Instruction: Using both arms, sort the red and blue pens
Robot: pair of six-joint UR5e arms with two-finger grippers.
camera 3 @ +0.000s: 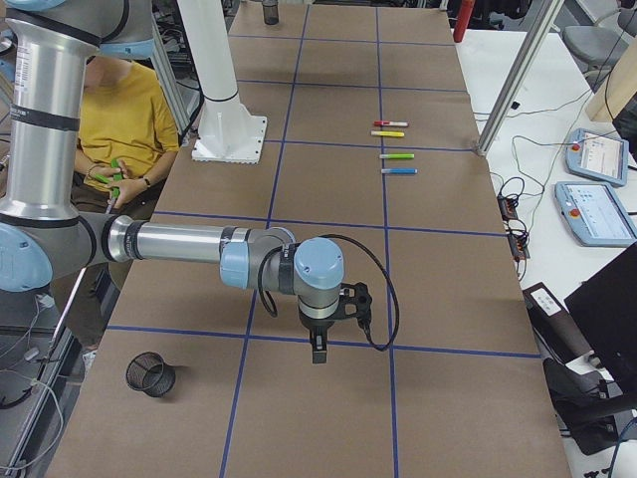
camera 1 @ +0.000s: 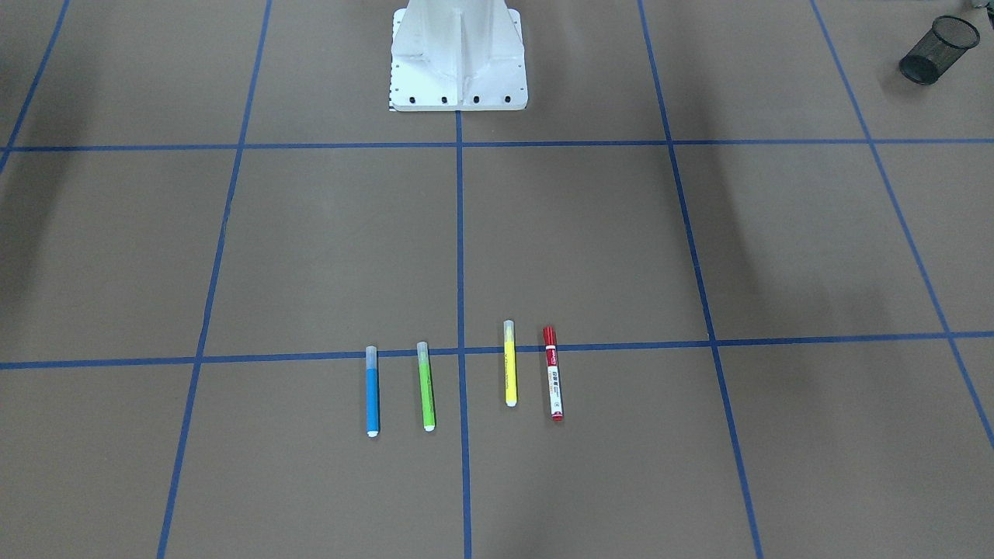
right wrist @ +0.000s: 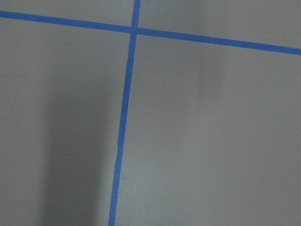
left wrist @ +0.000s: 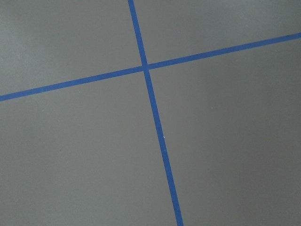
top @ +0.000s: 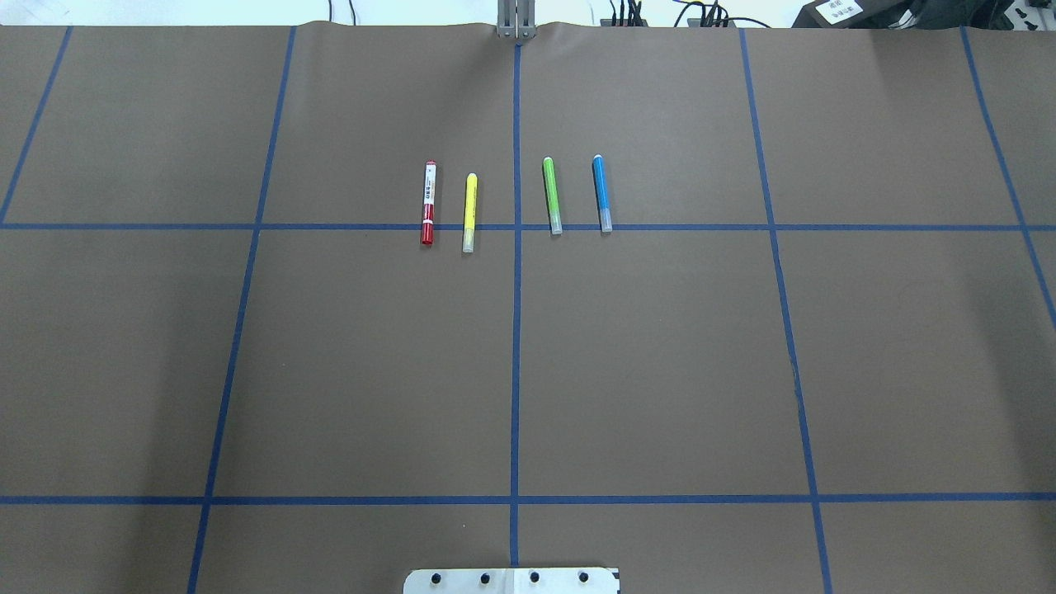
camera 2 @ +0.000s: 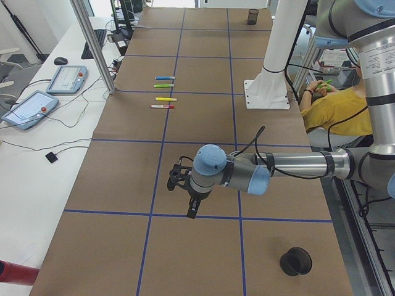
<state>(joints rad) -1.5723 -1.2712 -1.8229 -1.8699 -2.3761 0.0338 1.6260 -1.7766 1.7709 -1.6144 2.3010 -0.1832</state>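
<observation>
Well apart from left tool (camera 2: 192, 213) and right tool (camera 3: 318, 355) — opening cannot be told — lie red marker (camera 1: 553, 373), blue highlighter (camera 1: 373, 392).

Bright, even overhead light washes the brown table (camera 1: 590, 248); soft, broad shadows streak it, and both wrist views look flat, greyish and slightly grainy.

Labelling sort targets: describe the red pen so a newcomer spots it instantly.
On the brown, blue-taped table, opposite the white robot base, the red marker ends a row of four on the robot's left, beside the yellow highlighter. Unlike its slim, single-colour neighbours, it has a red cap and a white printed barrel.
</observation>
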